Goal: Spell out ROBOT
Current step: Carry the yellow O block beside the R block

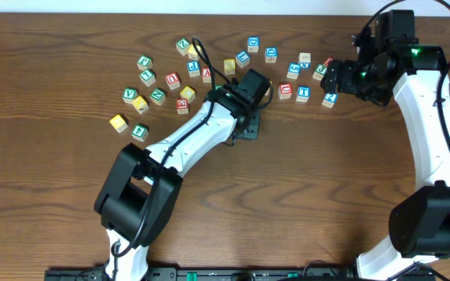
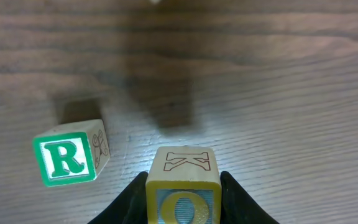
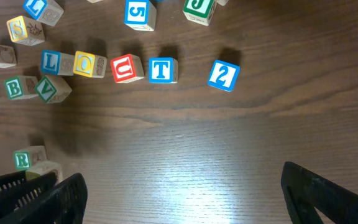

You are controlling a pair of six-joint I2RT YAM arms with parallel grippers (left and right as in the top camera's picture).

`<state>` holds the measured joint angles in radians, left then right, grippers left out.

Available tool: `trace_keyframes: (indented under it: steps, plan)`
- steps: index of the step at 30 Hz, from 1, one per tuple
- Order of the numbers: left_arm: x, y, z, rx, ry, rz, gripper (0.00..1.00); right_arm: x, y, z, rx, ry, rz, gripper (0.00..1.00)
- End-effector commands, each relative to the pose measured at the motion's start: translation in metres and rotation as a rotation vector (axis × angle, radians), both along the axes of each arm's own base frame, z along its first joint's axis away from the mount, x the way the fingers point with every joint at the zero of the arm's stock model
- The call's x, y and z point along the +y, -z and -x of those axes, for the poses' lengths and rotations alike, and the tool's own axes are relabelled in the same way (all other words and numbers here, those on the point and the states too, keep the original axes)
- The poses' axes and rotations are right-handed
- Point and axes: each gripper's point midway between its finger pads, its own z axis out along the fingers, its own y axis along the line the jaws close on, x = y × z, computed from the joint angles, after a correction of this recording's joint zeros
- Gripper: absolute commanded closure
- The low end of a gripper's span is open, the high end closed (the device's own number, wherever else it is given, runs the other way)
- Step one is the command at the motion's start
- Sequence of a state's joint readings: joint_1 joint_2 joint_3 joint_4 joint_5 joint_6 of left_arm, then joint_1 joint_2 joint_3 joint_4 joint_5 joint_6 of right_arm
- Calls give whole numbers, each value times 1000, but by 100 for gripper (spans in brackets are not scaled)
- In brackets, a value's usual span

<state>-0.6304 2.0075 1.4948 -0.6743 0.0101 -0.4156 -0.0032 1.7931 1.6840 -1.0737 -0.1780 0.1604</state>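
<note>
The left end effector (image 2: 182, 200) is pinching a yellow wooden letter cube (image 2: 183, 167) between its two black fingers (image 2: 127, 203), one pressed to each side face. The cube shows a yellow O toward the wrist camera and an outlined K on top. Whether its underside touches the brown wood-grain table (image 1: 326, 195) cannot be told. Just beside it, to the left in the left wrist view and not touching it, a pale wooden cube with a green-framed R (image 2: 67, 160) sits upright on the table. From overhead both cubes are hidden under the white left arm (image 1: 194, 133), which reaches to the middle of the table, just below the scatter of loose cubes.

The right end effector (image 1: 336, 78) hovers at the right end of that scatter, its fingers spread wide with nothing between them (in its own wrist view the two dark tips sit at opposite bottom corners). That camera shows a close row of four cubes: a blue-framed L cube (image 3: 55, 61), a yellow-framed O cube (image 3: 89, 63), a red-framed U cube (image 3: 127, 68) and a blue-framed T cube (image 3: 162, 70). A blue cube marked 2 (image 3: 222, 75) lies apart to their right. A green-lettered B cube (image 3: 14, 87) lies below and left of the L.
</note>
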Motion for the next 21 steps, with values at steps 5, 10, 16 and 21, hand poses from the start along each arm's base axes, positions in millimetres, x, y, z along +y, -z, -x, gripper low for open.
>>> trace_keyframes:
  steps: [5,10,16,21]
  plan:
    - [4,13,-2,17,-28,-31,69,0,-2,-4,-5,9,7,5]
    - [5,16,-1,21,-27,-35,69,0,-2,-4,-5,10,8,5]
    - [18,27,-8,-8,-50,-112,69,0,-2,-4,-5,9,7,5]
    - [26,39,-11,-1,-71,-143,69,0,-1,-3,-4,9,7,5]
